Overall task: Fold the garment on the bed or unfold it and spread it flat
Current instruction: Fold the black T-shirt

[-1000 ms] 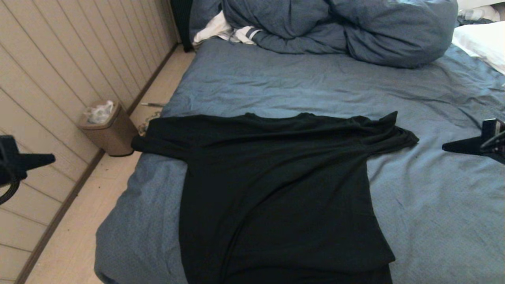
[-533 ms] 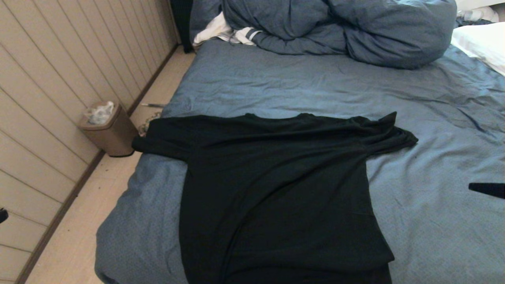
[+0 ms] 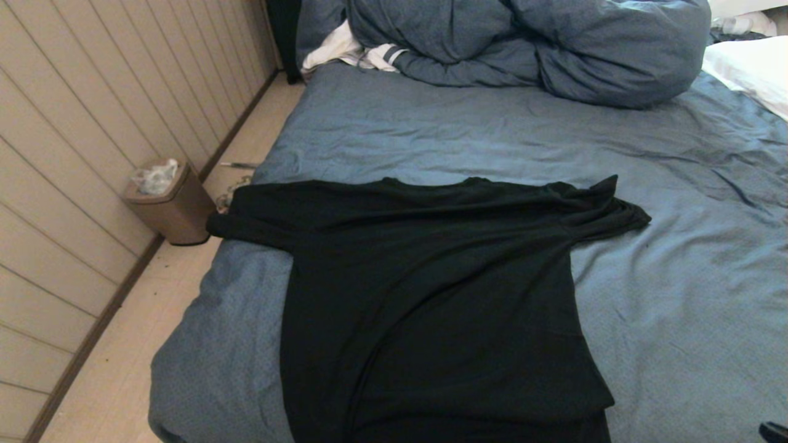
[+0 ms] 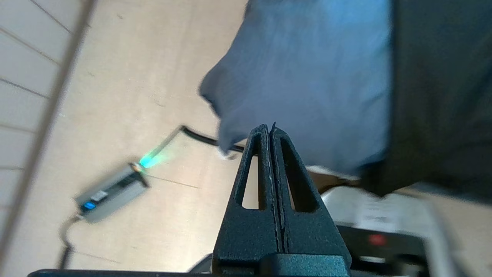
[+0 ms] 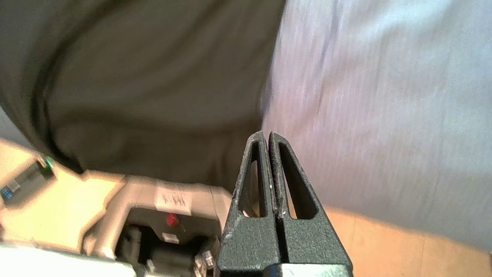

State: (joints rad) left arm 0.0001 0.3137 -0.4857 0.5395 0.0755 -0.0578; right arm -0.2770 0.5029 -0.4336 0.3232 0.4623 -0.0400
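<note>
The garment (image 3: 431, 307), a black T-shirt with its plain side up, lies spread flat on the bed (image 3: 480, 135), sleeves out to both sides and its hem hanging over the near edge. My left gripper (image 4: 269, 127) is shut and empty, hovering off the bed's near left corner, over the floor. The garment (image 4: 442, 96) is beside it, apart. My right gripper (image 5: 268, 134) is shut and empty too, near the bed's front edge where the garment (image 5: 153, 77) meets the sheet. Only a dark tip of it shows in the head view's bottom right corner.
A bulky blue duvet (image 3: 529, 43), a white stripe-cuffed cloth (image 3: 345, 49) and a white pillow (image 3: 751, 67) lie at the far end. A brown bin (image 3: 169, 203) stands by the panelled wall. A grey power brick (image 4: 111, 190) and cable lie on the floor.
Both grippers have drawn back and down out of the head view, the left past the left edge, the right to the bottom right corner. The garment has not moved.
</note>
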